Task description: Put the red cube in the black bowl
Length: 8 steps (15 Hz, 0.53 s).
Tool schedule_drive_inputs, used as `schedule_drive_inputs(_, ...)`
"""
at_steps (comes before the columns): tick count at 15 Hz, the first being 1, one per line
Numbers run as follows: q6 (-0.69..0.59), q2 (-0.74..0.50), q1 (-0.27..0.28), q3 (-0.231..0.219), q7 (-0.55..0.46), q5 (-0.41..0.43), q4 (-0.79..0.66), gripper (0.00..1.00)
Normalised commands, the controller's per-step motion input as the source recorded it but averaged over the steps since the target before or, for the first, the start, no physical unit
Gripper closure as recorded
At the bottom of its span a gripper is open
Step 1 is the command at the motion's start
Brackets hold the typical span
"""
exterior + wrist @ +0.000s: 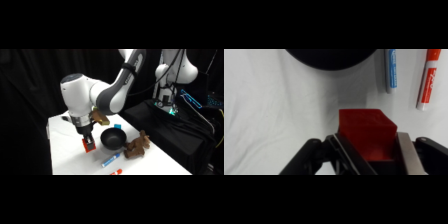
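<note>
1. Side view: my gripper [89, 141] is low over the white table [65, 155], the red cube [90, 146] at its tips; the black bowl [112, 139] sits just beside, at 3 o'clock.
2. Wrist view: the fingers [406, 155] clamp the red cube [366, 131], a plain-faced block; black bowl [331, 57] lies at 12 o'clock, blue marker [391, 70] and red marker [428, 80] toward 1–2.

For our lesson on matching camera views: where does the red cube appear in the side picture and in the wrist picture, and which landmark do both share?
Side view: the red cube sits lower centre-left, under the gripper, left of the black bowl.
Wrist view: the cube is at bottom centre, between the fingers.
Shared landmark: the black bowl, at the wrist picture's top edge.
</note>
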Motion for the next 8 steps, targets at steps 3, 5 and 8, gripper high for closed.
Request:
schedule_drive_inputs(3, -0.16, -0.48, 0.02, -0.024, 0.02, -0.079, -0.41, 0.74)
schedule_drive_inputs(5, -0.06, -0.48, -0.005, -0.02, 0.01, -0.084, -0.45, 0.74)
schedule_drive_inputs(8, 0.0, -0.46, -0.025, -0.017, 0.01, -0.089, -0.46, 0.74)
